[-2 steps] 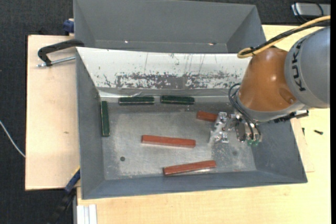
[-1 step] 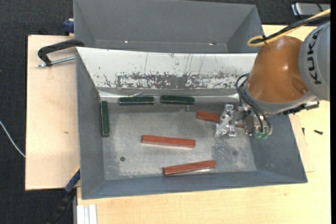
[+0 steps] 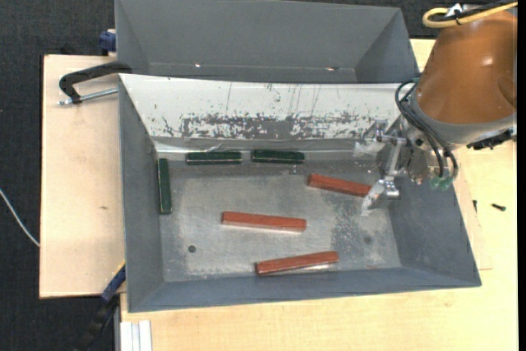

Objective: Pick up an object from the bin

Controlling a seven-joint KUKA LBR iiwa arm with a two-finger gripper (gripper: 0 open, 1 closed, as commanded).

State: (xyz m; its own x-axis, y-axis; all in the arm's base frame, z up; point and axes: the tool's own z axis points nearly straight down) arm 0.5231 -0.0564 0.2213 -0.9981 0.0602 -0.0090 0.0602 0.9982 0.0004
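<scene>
My gripper [image 3: 380, 191] hangs low at the right side of the bin, close to the right wall. Just to its left lies a red-brown bar [image 3: 337, 186], slightly tilted, its right end right beside the gripper; I cannot tell whether they touch. A second red-brown bar [image 3: 263, 221] lies flat in the middle of the floor. A third red-brown bar [image 3: 296, 263] rests along the front wall.
Two dark green bars [image 3: 214, 158] [image 3: 278, 156] lie end to end along the back wall. Another dark green bar [image 3: 164, 186] stands lengthwise against the left wall. The arm's orange cover and cables hang over the bin's right rim.
</scene>
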